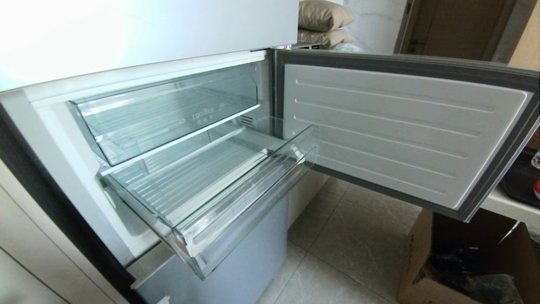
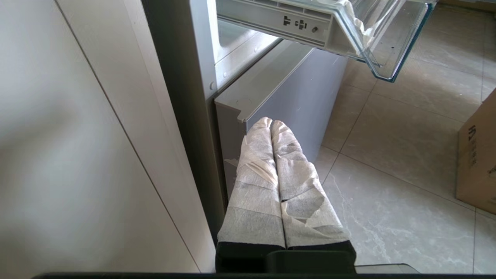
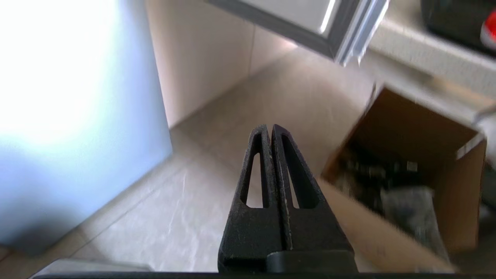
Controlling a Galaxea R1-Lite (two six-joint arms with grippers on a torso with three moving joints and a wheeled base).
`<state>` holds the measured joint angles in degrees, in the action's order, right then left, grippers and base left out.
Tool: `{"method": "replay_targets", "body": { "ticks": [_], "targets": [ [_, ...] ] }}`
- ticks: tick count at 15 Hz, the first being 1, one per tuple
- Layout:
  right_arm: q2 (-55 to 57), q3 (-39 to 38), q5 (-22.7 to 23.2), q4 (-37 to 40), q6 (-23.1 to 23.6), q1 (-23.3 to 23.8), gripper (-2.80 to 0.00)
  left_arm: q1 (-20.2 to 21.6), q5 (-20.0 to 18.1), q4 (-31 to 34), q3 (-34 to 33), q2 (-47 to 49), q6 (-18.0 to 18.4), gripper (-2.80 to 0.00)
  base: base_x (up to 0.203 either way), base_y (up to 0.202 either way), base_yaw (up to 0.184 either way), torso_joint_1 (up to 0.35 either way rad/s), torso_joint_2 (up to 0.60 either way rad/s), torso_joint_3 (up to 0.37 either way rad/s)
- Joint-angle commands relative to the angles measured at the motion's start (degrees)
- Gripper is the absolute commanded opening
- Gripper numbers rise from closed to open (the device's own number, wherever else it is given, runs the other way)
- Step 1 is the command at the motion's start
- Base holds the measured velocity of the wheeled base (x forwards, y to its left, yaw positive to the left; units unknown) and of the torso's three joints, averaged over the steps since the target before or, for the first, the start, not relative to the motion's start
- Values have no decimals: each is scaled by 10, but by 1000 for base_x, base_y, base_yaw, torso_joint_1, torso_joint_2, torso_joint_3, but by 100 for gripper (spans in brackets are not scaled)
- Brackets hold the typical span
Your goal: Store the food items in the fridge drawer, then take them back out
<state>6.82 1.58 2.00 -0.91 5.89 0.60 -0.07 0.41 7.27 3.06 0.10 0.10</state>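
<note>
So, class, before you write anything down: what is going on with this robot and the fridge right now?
Nothing is being handled. The fridge door stands open and the lower clear drawer is pulled out and empty. Both arms are down by the floor: the left end effector, wrapped in white, is shut beside the fridge base, and the right end effector is shut and empty near a cardboard box. One red item peeks in at the right edge.

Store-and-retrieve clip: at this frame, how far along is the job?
The fridge drawer stands pulled out and empty, fridge door open; a red item shows on the counter's edge, so retrieval looks done. Nothing in hand: left pincer and right pincer are shut, empty, low. Possibly left: closing up.
</note>
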Motion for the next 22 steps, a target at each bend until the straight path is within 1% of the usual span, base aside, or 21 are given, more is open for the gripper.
{"method": "replay_targets", "body": {
  "ticks": [1,6,8,11,14,22],
  "targets": [
    [-69,-15,2,10,9,-8,-280,0,0,0,0,0,0,-280,0,0,0,0,0,0],
    [-68,-16,-10,11,-8,-9,-280,0,0,0,0,0,0,-280,0,0,0,0,0,0],
    [-68,-16,-10,11,-9,-9,-280,0,0,0,0,0,0,-280,1,-9,85,3,1,5],
    [-68,-16,-11,10,-14,-9,-280,0,0,0,0,0,0,-280,3,-8,172,1,2,5],
    [-68,-16,-21,7,-58,-9,-280,0,0,0,0,0,0,-280,-1,-10,176,0,2,3],
    [-65,-16,-19,8,-56,-9,-280,0,0,0,0,0,0,-280,1,-8,175,3,3,4]
  ]
}}
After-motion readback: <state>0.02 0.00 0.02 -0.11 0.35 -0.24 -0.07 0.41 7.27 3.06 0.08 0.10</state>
